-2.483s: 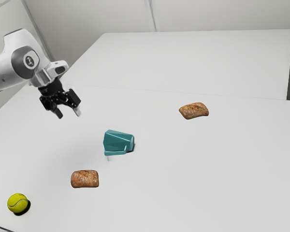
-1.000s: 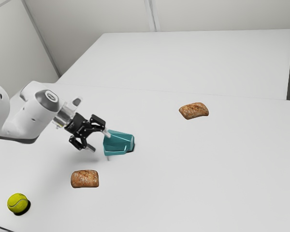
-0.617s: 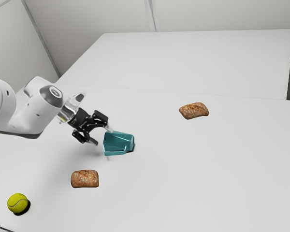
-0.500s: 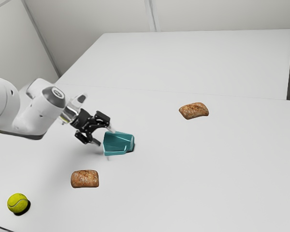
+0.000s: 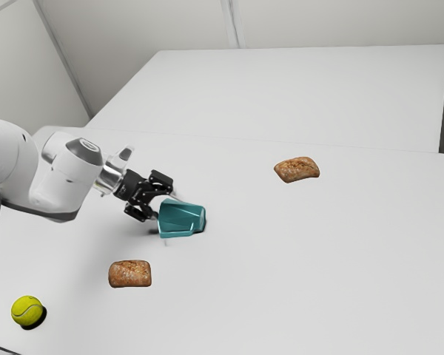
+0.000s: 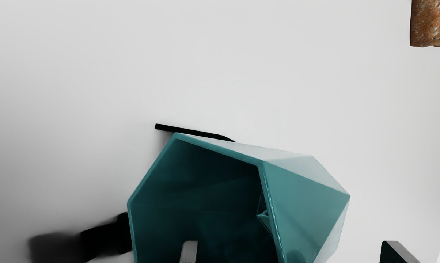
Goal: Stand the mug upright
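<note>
The mug lies on its side on the counter, just ahead of the hand, mouth facing it; standing it up remains to be done. The hand is open, its fingers wide apart. The mug's teal walls are smooth and faceted; farther from the hand, a bread roll looks rough and crusty.

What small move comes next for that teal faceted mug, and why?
Probably closing the black two-finger gripper gently on the mug: it lies on its side, and the open fingers appear to straddle its wall, one tip in front of the dark opening, the other outside.
</note>
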